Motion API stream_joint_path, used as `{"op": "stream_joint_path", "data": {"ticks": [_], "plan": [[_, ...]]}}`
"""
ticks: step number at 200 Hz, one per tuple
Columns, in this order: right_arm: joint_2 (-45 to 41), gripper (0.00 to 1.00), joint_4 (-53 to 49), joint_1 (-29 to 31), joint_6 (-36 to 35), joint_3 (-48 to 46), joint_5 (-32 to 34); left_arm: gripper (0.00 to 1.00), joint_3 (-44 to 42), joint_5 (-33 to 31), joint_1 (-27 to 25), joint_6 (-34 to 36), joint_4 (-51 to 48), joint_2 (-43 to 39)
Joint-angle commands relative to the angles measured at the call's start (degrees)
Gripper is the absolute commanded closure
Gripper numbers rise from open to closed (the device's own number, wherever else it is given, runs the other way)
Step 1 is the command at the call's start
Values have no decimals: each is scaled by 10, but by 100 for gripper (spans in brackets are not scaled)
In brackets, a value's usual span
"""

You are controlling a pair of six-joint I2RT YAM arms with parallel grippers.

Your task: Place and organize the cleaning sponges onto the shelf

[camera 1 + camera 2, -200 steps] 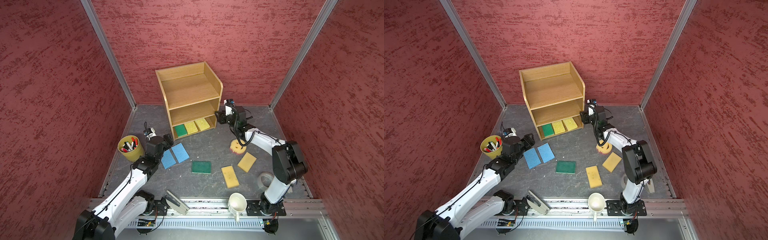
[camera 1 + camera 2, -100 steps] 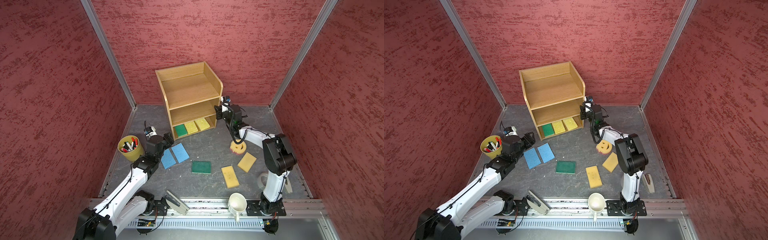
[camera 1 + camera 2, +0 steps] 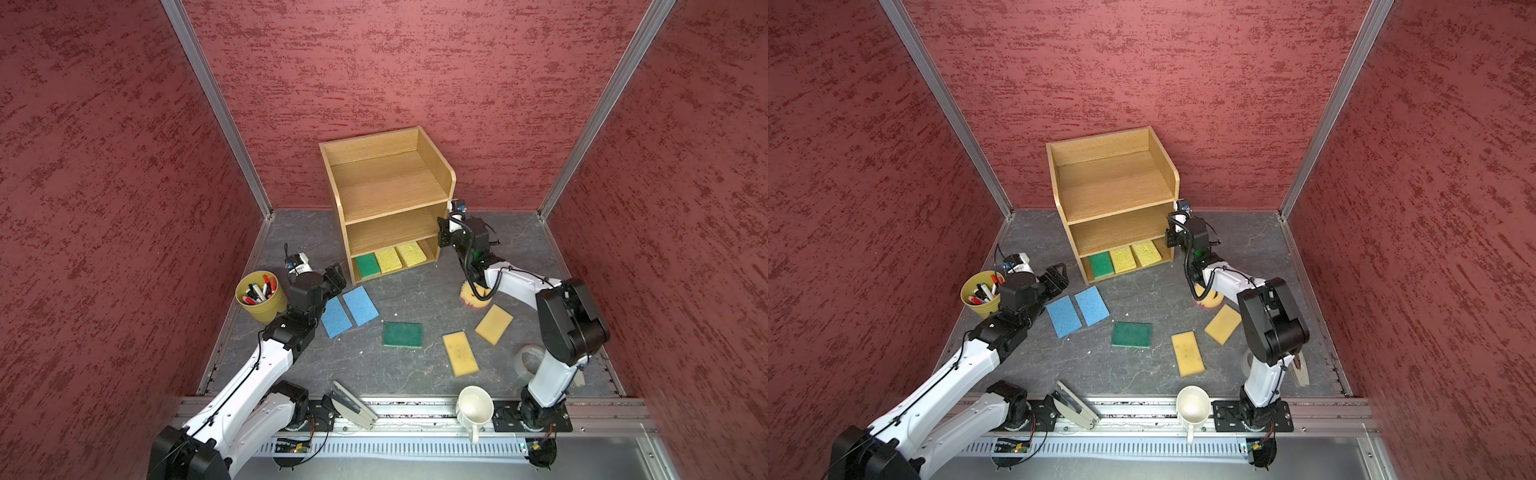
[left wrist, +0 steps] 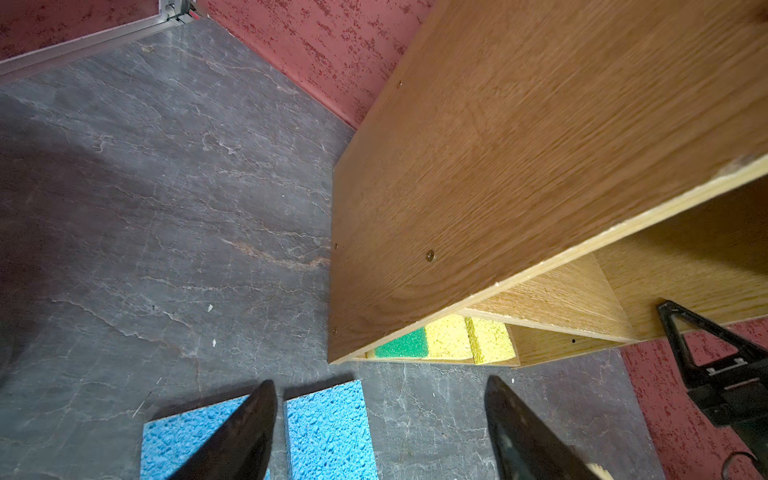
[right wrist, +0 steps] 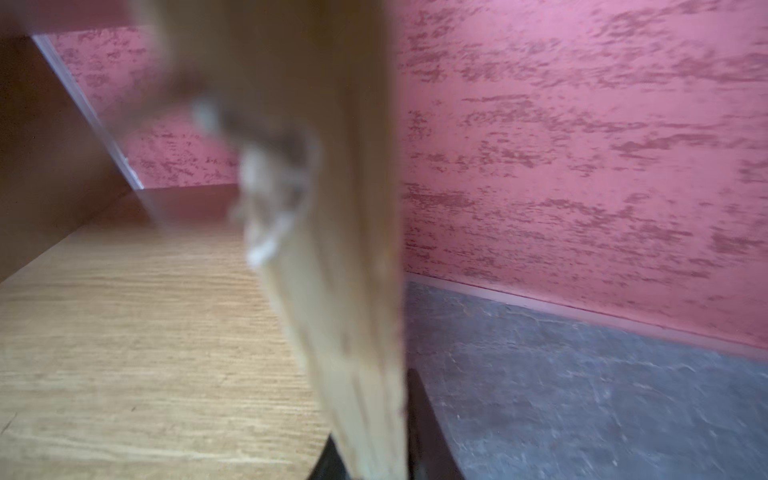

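**Both top views.** The shelf (image 3: 384, 187) (image 3: 1113, 187) stands at 12 o'clock on the grey surface (image 3: 419, 291), its back to the wall. Its bottom tier holds three sponges side by side: the shelved green sponge (image 3: 367, 265), then two yellow sponges (image 3: 388, 260) (image 3: 410, 253).

Loose on the surface:
- Two blue sponges (image 3: 336, 318) (image 3: 360, 305) lie side by side at 9 o'clock of centre.
- The loose green sponge (image 3: 402, 334) lies at 6 o'clock.
- Two tan sponges (image 3: 460, 353) (image 3: 494, 323) lie apart, at 4 to 5 o'clock.
- The round smiley sponge (image 3: 473, 299) lies at 3 o'clock, partly hidden under the right arm.

The pen cup (image 3: 261, 297) is at 9 o'clock by the wall. The mug (image 3: 473, 409) is at 6 o'clock on the front rail.

The left gripper (image 3: 336, 276) hovers over the far ends of the blue sponges, at 7 o'clock of the shelf. Its jaws are apart and hold nothing. The right gripper (image 3: 441, 239) is at the front edge of the shelf's right side panel, at middle-tier height.

**Left wrist view.** The left gripper's fingers (image 4: 245, 436) are spread wide with nothing clamped between them. One finger overlaps a blue sponge, and the other blue sponge lies just beside it. The shelf's side panel stands beyond, with the green and yellow sponges showing in the bottom tier.

**Right wrist view.** The picture is blurred. The side panel's front edge runs between the right gripper's two dark fingers (image 5: 428, 432), which are clamped on it from either side. A bare shelf board lies on one side of the panel and the surface on the other.
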Motion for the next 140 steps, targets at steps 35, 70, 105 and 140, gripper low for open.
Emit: {"op": "stream_joint_path", "data": {"ticks": [35,70,105,140], "plan": [[-148,100,-28,51,196,-53,143,22,-20,9,5,-3,0,-23],[-167,100,-30,94,215,-96,213,22,-21,14,5,0,-3,-27],[-167,100,-13,94,222,-125,223,22,-26,16,5,0,0,-33],[-186,85,-2,94,251,-157,214,22,-35,17,5,0,10,-26]]}}
